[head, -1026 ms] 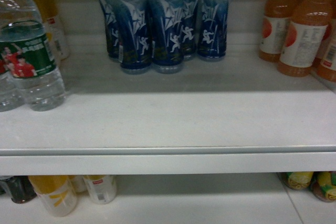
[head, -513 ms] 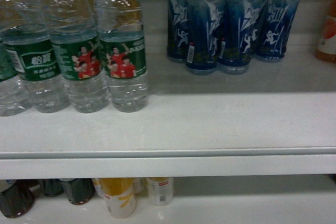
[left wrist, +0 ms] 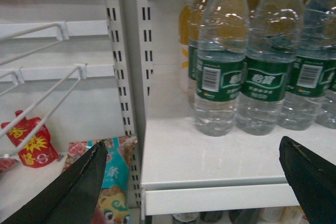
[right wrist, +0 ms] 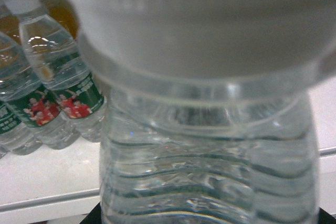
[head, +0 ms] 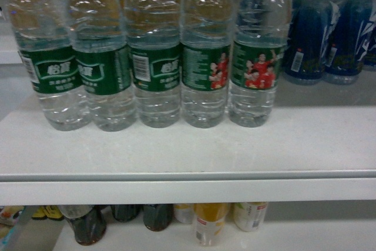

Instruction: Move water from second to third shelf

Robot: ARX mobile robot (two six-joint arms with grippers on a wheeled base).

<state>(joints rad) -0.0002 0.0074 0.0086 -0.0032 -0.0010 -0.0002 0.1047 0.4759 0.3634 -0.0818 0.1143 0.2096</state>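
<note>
A white shelf (head: pixel 188 151) carries five water bottles (head: pixel 153 80) in a row, dark blue drink bottles (head: pixel 320 39) to their right. One water bottle (right wrist: pixel 210 156) fills the right wrist view, cap uppermost; that gripper's state cannot be told. The left gripper (left wrist: pixel 191 182) hangs spread wide before the shelf edge.

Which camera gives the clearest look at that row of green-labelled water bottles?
The head view: five water bottles stand side by side, labels readable. The left wrist view shows four from the side, beyond the open left gripper. The right wrist view is mostly filled by one blurred bottle.
</note>
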